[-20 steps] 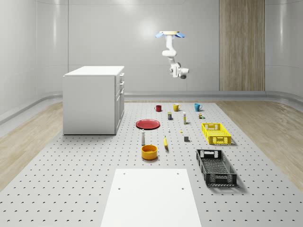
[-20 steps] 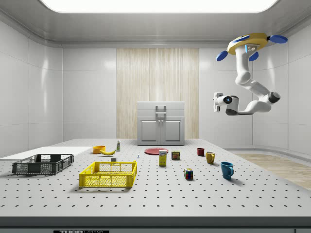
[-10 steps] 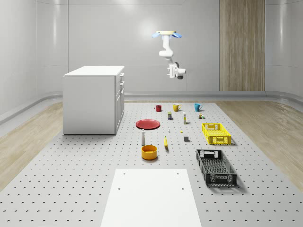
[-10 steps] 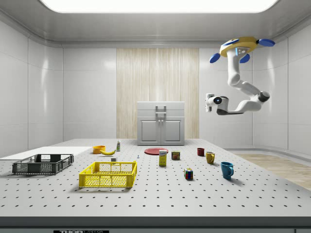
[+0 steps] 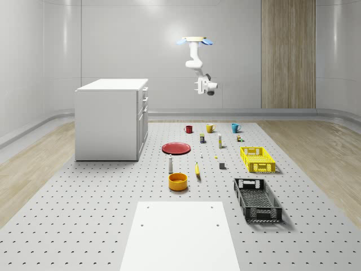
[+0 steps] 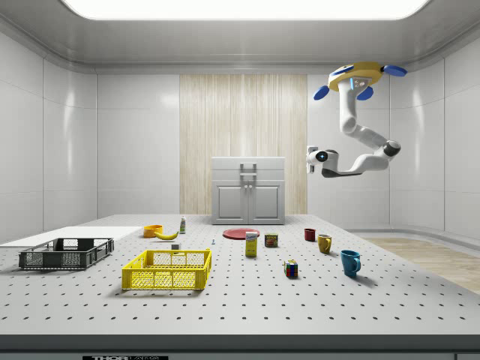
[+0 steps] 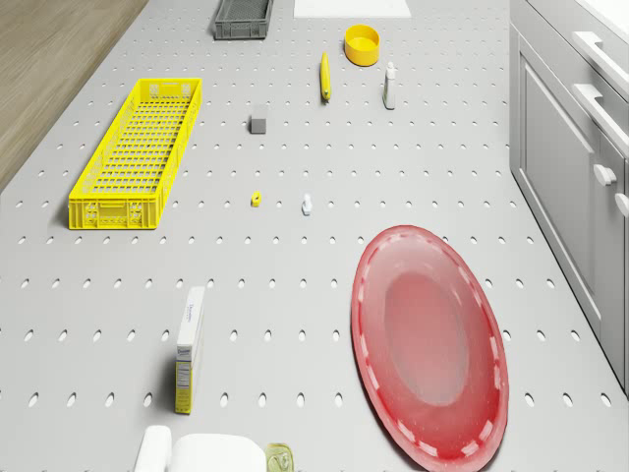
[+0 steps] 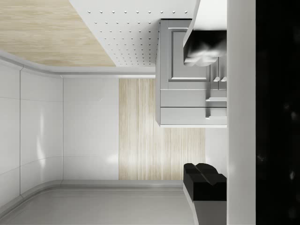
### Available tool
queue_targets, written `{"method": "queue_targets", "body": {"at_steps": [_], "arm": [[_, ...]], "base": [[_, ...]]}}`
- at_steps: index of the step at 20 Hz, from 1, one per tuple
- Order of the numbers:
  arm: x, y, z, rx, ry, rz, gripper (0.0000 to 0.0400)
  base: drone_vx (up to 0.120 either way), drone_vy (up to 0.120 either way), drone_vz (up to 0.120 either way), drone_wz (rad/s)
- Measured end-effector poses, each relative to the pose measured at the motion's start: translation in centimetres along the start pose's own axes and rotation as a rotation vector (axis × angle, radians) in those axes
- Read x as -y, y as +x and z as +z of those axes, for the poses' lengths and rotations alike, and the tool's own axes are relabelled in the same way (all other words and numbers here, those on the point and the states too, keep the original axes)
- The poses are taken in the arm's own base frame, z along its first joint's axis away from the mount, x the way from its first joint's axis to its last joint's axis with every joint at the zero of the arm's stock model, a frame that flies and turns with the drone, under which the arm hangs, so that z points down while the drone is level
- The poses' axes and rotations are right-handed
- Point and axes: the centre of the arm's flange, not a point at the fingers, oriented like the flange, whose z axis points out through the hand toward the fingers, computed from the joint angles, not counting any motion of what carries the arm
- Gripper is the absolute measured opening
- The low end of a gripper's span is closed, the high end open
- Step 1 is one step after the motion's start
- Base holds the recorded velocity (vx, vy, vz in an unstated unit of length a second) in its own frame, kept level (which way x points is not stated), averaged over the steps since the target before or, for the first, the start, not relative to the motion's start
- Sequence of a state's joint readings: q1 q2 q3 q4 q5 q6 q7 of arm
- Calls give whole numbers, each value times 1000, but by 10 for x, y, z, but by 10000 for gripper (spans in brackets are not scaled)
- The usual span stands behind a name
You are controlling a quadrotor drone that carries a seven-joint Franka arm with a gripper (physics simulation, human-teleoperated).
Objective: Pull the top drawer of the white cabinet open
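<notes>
Drone (image 5: 195, 40) hovering high above table's (image 5: 101, 203) far end, hand (image 6: 310, 159) fingers spread wide, holding nothing, facing white cabinet (image 5: 111, 118), well apart.

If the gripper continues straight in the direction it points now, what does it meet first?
Probably the front of the white cabinet: the gripper hangs in the air well short of it, pointing at it at about drawer height. Nothing stands between, though depth is uncertain.
</notes>
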State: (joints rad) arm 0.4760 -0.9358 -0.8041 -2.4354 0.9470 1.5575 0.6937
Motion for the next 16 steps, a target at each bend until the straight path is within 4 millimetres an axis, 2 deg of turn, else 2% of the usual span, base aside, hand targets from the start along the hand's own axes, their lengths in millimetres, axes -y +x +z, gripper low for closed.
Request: {"method": "queue_targets", "body": {"at_steps": [16], "arm": [[0, 0, 0, 0, 0, 0, 305]], "base": [[120, -120, 0, 0]]}}
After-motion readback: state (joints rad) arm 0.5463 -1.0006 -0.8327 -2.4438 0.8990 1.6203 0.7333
